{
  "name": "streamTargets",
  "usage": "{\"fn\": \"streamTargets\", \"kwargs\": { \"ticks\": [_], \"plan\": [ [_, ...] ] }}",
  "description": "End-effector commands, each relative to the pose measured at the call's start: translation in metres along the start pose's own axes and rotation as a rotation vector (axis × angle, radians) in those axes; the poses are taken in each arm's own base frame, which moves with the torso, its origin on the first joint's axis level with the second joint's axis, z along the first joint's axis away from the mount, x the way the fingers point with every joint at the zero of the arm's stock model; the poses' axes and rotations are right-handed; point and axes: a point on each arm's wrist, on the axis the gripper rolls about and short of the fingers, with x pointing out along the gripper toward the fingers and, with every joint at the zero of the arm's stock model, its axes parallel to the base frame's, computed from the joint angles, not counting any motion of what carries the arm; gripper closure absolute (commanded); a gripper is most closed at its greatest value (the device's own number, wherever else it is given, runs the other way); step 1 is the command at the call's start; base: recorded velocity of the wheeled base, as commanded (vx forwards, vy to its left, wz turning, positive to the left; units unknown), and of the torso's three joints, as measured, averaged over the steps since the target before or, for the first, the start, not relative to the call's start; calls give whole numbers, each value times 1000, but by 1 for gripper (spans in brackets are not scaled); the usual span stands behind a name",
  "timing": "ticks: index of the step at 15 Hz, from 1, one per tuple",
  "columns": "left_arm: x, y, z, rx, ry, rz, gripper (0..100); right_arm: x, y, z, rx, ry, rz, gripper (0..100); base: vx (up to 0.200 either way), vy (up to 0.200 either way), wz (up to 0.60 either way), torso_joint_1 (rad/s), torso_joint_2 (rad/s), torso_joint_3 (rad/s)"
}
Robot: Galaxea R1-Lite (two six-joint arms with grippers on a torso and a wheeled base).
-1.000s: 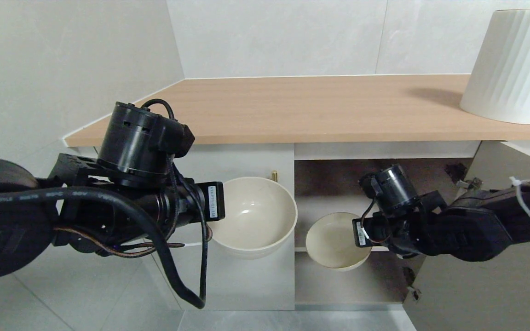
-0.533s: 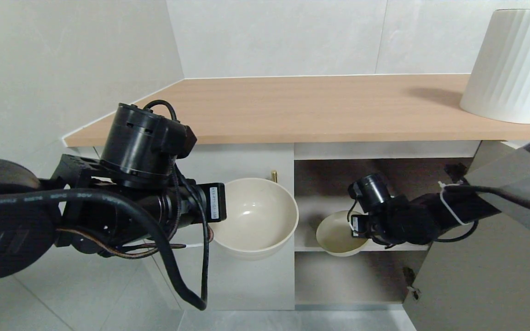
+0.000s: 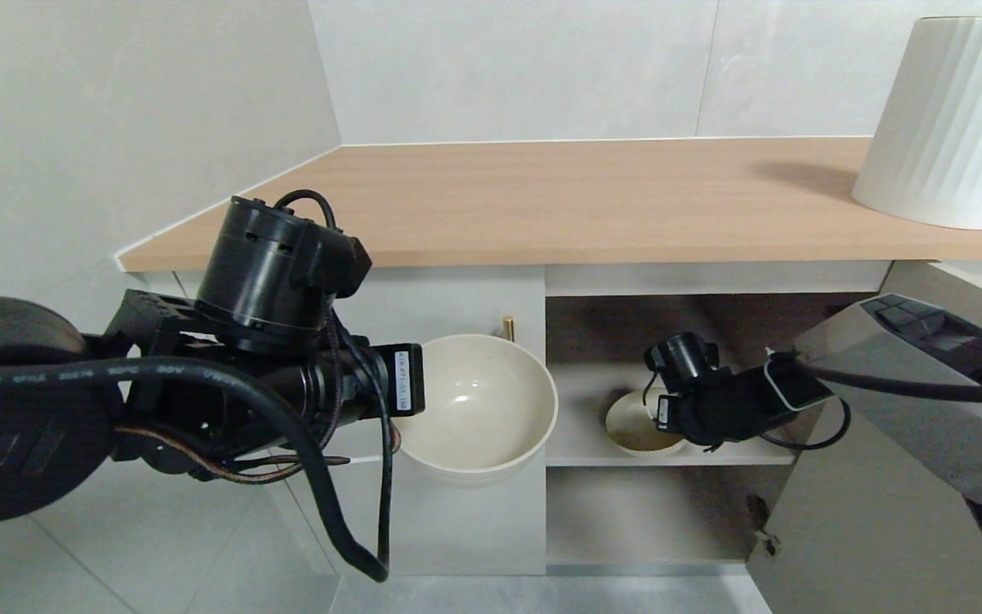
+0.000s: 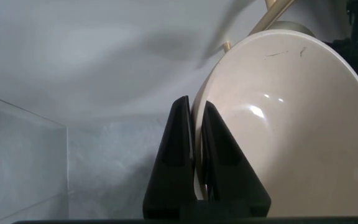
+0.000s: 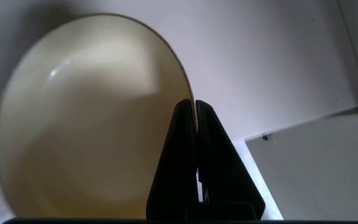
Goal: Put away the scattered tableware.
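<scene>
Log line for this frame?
left gripper: shut on large cream bowl, before cabinet door | right gripper: shut on small cream bowl, at white cabinet shelf

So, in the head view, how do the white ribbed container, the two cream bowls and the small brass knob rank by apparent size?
1. White ribbed container.
2. Nearer cream bowl.
3. Cream bowl inside the open cabinet; it sits farther from the camera, so true sizes may differ less.
4. Small brass knob.

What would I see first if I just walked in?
Two black arms each pinch a cream bowl's rim. The left gripper holds the big bowl before the shut cabinet door; the right gripper holds the small bowl by the shelf inside the open cabinet.
</scene>
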Motion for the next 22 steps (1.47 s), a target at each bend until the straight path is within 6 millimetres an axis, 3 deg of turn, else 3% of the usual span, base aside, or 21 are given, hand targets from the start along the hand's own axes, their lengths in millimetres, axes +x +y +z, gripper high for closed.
{"fn": "streamTargets", "kwargs": {
  "ticks": [1, 12, 13, 19, 22],
  "plan": [
    [1, -1, -1, 1, 4, 1, 100, 18, 0, -5, 1, 10, -21, 100, 0, 0, 0, 0, 0, 0],
    [0, 0, 0, -1, -2, 0, 100, 26, 3, 1, 21, -11, -19, 100, 0, 0, 0, 0, 0, 0],
    [-1, 0, 1, -2, -3, -1, 100, 26, 3, 1, 21, -11, -19, 0, 0, 0, 0, 0, 0, 0],
    [-1, 0, 0, 0, -2, -1, 100, 18, 4, 10, 68, -34, -13, 0, 0, 0, 0, 0, 0, 0],
    [11, -11, -14, 37, 50, -10, 100, -37, 0, 24, 75, -39, 78, 0, 0, 0, 0, 0, 0, 0]
  ]
}}
